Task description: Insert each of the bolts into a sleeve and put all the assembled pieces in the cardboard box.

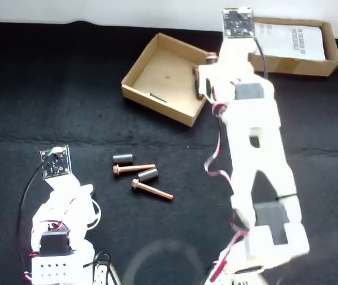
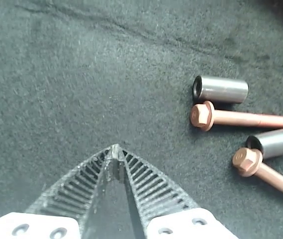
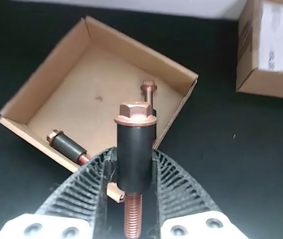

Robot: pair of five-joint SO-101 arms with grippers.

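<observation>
Boxing is proceeding: right jaws are pinching a sleeved bolt (image 3: 135,144) at the cardboard box (image 3: 81,99) rim. Left jaws, pressed together, are hanging near loose bolts (image 2: 238,119) and sleeves (image 2: 222,89) on the counter (image 2: 71,74). Next move is probably calling for release over the box floor.

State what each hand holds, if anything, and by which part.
The right hand holds a bolt already fitted in a sleeve, clamped around the sleeve. The left hand is shut and holds nothing.

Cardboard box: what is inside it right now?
One sleeved bolt lies inside the cardboard box. A second bolt head shows; the piece in the right claw covers its rest.
</observation>
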